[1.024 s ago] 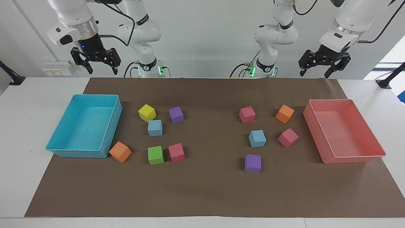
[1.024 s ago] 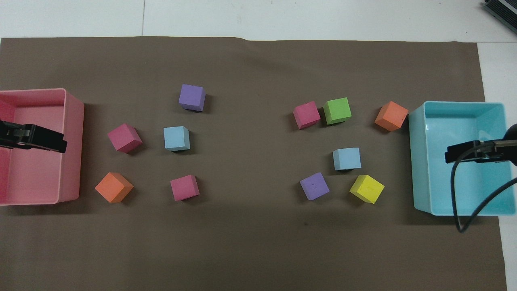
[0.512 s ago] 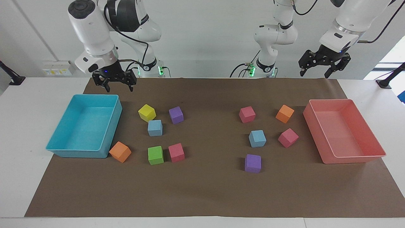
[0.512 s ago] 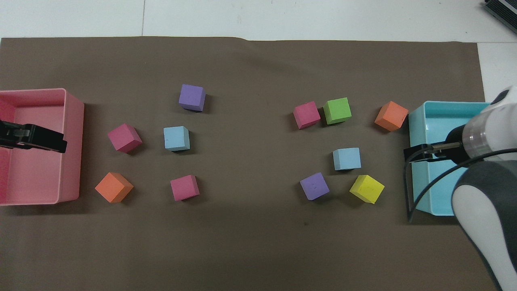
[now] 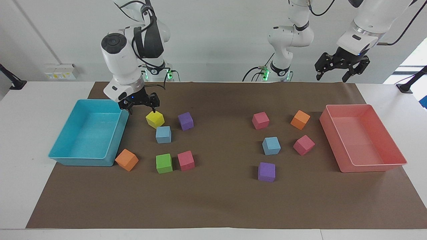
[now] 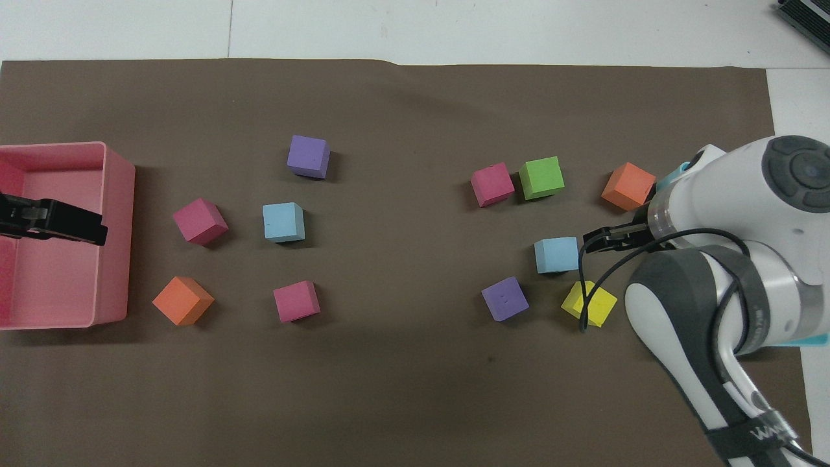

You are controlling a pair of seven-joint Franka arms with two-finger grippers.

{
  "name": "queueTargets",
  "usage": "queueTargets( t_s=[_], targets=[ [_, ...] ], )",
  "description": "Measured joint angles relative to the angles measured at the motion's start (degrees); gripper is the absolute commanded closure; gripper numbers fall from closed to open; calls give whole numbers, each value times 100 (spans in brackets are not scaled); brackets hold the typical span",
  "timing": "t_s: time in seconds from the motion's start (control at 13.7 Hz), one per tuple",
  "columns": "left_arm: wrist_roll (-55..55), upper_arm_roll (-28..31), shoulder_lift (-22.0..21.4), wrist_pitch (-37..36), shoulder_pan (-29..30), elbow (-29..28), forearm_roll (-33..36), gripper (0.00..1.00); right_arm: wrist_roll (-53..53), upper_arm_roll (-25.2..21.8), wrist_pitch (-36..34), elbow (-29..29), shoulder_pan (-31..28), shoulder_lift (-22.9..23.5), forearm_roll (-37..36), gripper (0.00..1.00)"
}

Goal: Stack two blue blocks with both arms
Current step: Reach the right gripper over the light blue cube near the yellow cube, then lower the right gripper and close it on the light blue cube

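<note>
One blue block [image 5: 163, 134] [image 6: 556, 254] lies toward the right arm's end of the table, just farther from the robots than a yellow cube [image 5: 155, 119]. The other blue block [image 5: 271, 145] [image 6: 283, 222] lies toward the left arm's end, among pink cubes. My right gripper [image 5: 142, 111] [image 6: 593, 243] is open and empty. It hangs well above the mat between the turquoise tray [image 5: 66, 156] and the yellow cube, close to the first blue block. My left gripper [image 5: 332, 79] [image 6: 91, 227] is open and empty, and it waits high over the pink tray [image 5: 373, 165].
Purple [image 5: 185, 120], green [image 5: 164, 163], pink [image 5: 185, 160] and orange [image 5: 126, 159] cubes surround the first blue block. Pink [image 5: 260, 120] [image 5: 303, 145], orange [image 5: 300, 119] and purple [image 5: 266, 172] cubes surround the other. In the overhead view the right arm covers most of the turquoise tray.
My right arm has swung down from high beside the turquoise tray to well above the mat by the yellow cube. The left arm and all the cubes have not moved.
</note>
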Motion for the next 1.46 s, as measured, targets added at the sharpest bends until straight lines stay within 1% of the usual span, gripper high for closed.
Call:
queueTargets(
  t_s=[0.44,0.66,0.95,1.24,1.46],
  targets=[
    [0,0,0,0,0,0,0,0,2,0,825,-455,62,227,0,0],
    [0,0,0,0,0,0,0,0,2,0,1274,-623,146,463,63,0],
    [0,0,0,0,0,0,0,0,2,1,1652,-755,203,731,261,0],
    [0,0,0,0,0,0,0,0,2,1,2033,-1044,220,779,284,0],
    [0,0,0,0,0,0,0,0,2,5,2191,-1122,233,815,343,0]
  ],
)
